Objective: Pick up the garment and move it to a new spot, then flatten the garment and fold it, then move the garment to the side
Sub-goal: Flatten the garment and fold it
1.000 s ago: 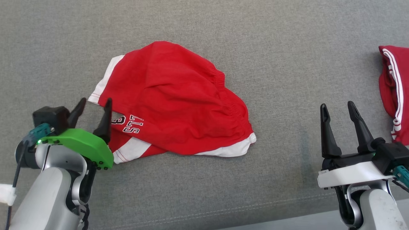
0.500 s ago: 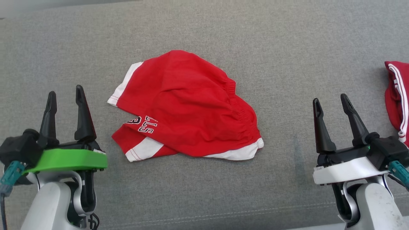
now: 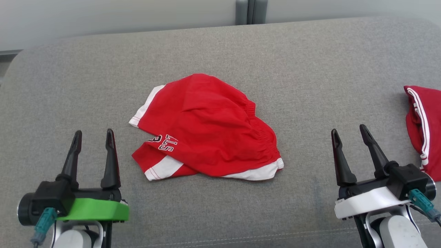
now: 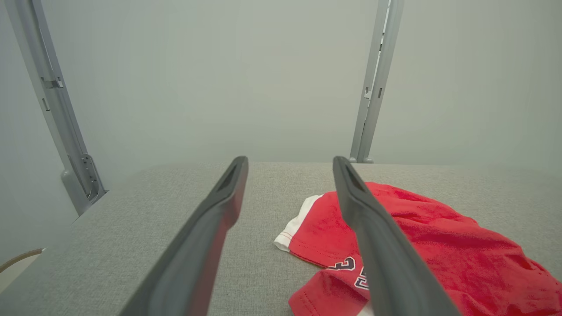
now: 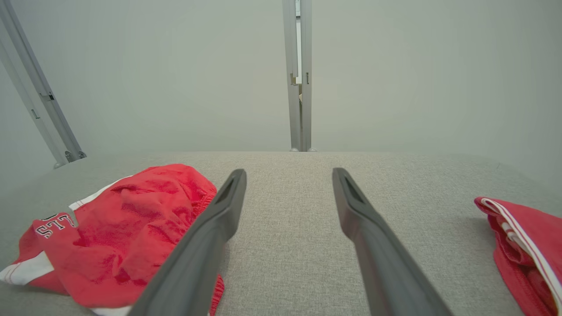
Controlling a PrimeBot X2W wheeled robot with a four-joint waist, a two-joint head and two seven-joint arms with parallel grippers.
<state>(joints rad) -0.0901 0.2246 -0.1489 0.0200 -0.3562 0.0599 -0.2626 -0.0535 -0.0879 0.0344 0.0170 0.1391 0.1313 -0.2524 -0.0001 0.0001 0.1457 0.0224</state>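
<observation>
The garment [image 3: 206, 129] is a pair of red shorts with white trim and dark lettering, lying rumpled and partly folded over itself in the middle of the grey cushion [image 3: 220, 51]. It also lies right of centre in the left wrist view [image 4: 421, 250] and at the left in the right wrist view [image 5: 118, 232]. My left gripper [image 3: 92, 136] stands open at the lower left, a little left of the shorts and apart from them, with nothing between its fingers [image 4: 210, 237]. My right gripper [image 3: 349, 131] stands open at the lower right, empty, well right of the shorts.
A second red garment with white stripes [image 3: 423, 127] lies bunched at the right edge of the cushion, also at the right in the right wrist view [image 5: 527, 245]. Behind the cushion is a pale wall with grey metal posts [image 3: 250, 10]. The cushion's front seam [image 3: 241, 237] runs along the bottom.
The head camera has tilted up, so the whole scene sits lower and the back wall shows. My left gripper has pulled back from the shorts' left edge, fingers now pointing straight ahead.
</observation>
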